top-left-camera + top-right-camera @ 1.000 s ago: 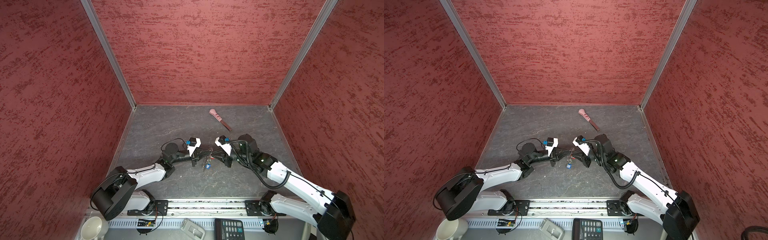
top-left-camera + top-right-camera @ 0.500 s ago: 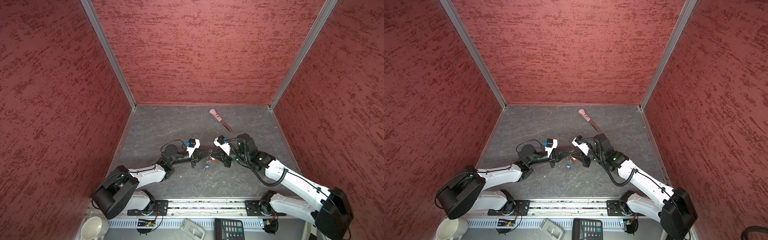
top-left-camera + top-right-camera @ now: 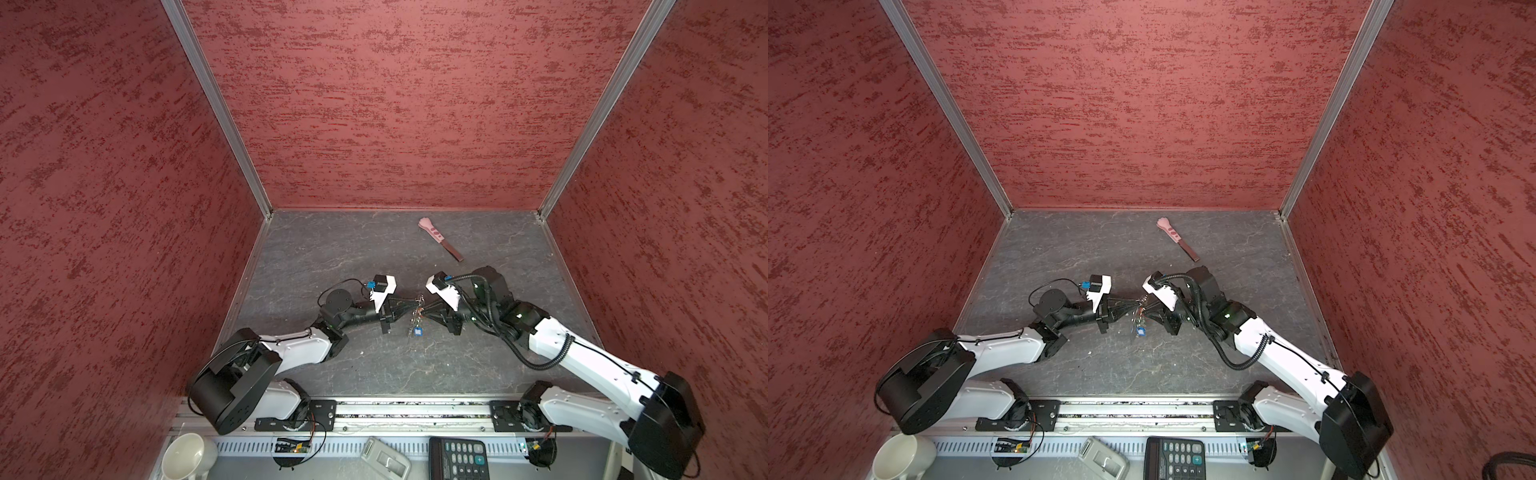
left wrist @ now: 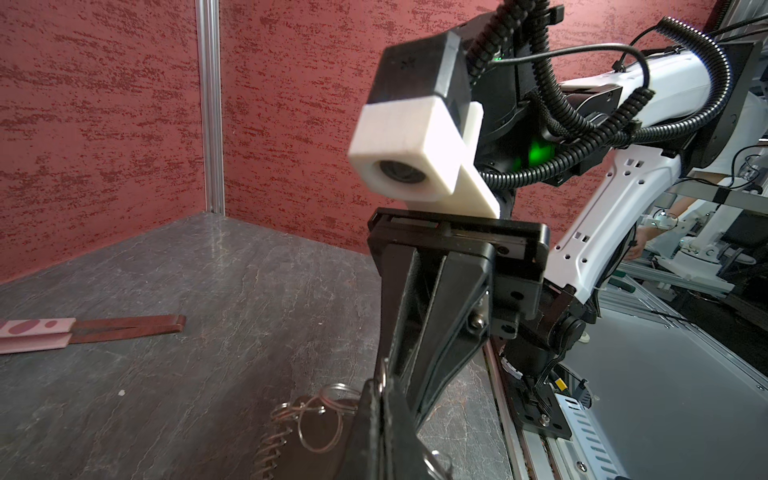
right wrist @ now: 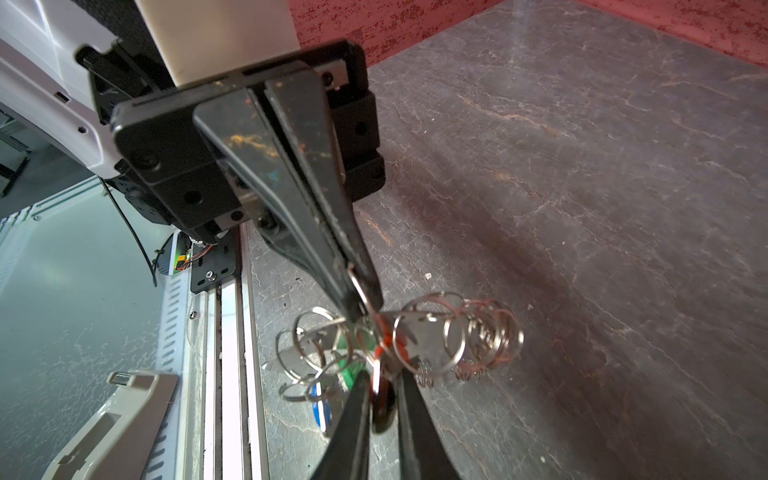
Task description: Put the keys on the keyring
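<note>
Our left hand (image 3: pixel 413 308) is clamped shut on the keyring (image 3: pixel 418 318), hanging well apart from the pink-handled tool (image 3: pixel 441 241) in both top views. The left wrist view shows us it is light and floppy. In the right wrist view our right hand (image 5: pixel 383 376) brackets the red key (image 5: pixel 382 399), jaws barely apart, grip unclear; we judge its stiff flat head the surest hold.

Blue-tagged key (image 3: pixel 417 331) just below keyring (image 3: pixel 418 306)

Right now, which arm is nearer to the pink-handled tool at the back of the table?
Right. The right arm reaches close to the dark blade of the pink-handled tool; the left arm lies farther left, its hand shut on the keyring.
</note>
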Robot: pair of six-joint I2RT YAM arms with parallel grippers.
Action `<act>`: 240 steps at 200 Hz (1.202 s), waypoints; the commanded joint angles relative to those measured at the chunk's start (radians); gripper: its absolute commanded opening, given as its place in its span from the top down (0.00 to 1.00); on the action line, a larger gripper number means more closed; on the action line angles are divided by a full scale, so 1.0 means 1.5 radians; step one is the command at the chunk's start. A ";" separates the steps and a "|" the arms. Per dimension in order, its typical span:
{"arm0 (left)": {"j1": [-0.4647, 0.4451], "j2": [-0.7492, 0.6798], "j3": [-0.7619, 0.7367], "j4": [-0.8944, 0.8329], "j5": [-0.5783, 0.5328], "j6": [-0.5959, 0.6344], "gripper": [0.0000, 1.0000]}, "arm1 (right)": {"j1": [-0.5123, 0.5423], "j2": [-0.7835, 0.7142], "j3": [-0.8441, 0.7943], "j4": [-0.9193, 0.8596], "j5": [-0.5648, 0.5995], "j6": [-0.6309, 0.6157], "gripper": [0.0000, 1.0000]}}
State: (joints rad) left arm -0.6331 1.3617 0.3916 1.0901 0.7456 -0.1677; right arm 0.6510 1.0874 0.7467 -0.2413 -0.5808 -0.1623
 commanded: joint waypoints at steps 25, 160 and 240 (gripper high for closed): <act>0.018 0.015 0.001 0.060 0.069 -0.015 1.00 | 0.003 -0.077 0.014 0.001 0.030 -0.038 0.78; 0.016 0.022 -0.011 0.123 0.134 -0.020 1.00 | 0.003 -0.053 -0.020 0.090 -0.127 -0.036 0.81; 0.014 0.027 -0.005 0.124 0.142 -0.022 1.00 | 0.003 -0.028 -0.014 0.099 -0.156 -0.034 0.93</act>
State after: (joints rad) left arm -0.6117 1.3895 0.3794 1.2304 0.9478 -0.1913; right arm 0.6510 1.0363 0.7246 -0.1188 -0.7662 -0.2035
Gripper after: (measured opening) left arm 0.051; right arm 0.095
